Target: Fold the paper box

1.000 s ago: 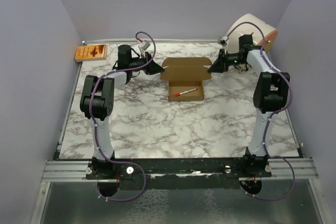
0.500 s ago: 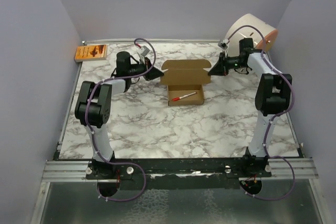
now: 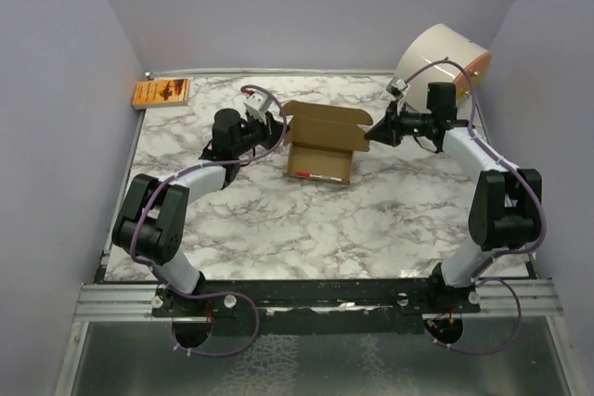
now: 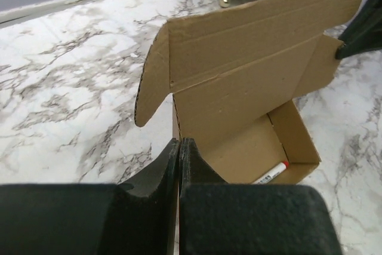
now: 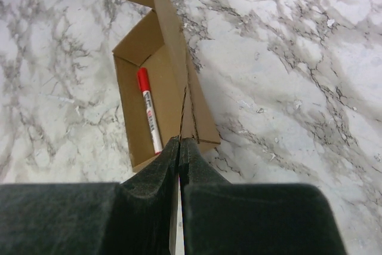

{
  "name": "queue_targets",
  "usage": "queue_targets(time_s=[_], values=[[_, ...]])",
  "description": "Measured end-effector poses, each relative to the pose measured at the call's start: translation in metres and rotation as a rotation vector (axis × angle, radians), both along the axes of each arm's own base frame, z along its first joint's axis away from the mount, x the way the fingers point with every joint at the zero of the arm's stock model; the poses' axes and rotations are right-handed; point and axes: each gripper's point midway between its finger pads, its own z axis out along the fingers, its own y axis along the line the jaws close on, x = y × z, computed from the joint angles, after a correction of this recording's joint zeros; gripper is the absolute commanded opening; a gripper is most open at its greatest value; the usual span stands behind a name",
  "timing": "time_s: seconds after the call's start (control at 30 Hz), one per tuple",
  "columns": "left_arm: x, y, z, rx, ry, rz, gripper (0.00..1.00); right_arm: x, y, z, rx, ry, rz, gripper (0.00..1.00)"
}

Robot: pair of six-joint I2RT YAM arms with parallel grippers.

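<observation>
Two grippers hold the paper box (image 3: 320, 141) from opposite ends in the overhead view. The left gripper (image 3: 277, 129) and the right gripper (image 3: 369, 134) are each at a side of the raised lid, probably so it swings over evenly. The box sits far and central on the table (image 3: 278, 220), with a pen (image 3: 320, 176) inside. From the left wrist, the jaws are pinched narrow on the box's side wall. From the right wrist, the jaws likewise clamp a side flap's edge, steadying it.

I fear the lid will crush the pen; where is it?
The pen lies flat on the floor of the open paper box, toward the far middle of the table in the top view.
</observation>
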Motion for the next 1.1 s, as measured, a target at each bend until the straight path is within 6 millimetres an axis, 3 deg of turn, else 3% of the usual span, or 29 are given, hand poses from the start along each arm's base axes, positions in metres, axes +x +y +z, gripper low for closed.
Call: queue_targets(time_s=[0.17,0.33,0.6,0.93,1.1], values=[[0.003,0.004,-0.013,0.039,0.001,0.143,0.00,-0.001,0.018,-0.011,-0.057,-0.022,-0.085,0.01],[0.006,0.005,-0.019,0.065,0.002,0.241,0.00,0.019,0.027,-0.024,-0.144,-0.059,-0.254,0.01],[0.001,-0.004,-0.021,0.070,-0.019,0.304,0.00,0.040,0.024,-0.016,-0.174,-0.168,-0.496,0.01],[-0.006,-0.004,-0.016,0.049,-0.075,0.415,0.00,0.030,0.033,-0.013,-0.136,-0.272,-0.620,0.01],[0.001,-0.001,-0.004,0.015,-0.136,0.481,0.00,0.025,0.035,-0.009,-0.091,-0.332,-0.652,0.01]])
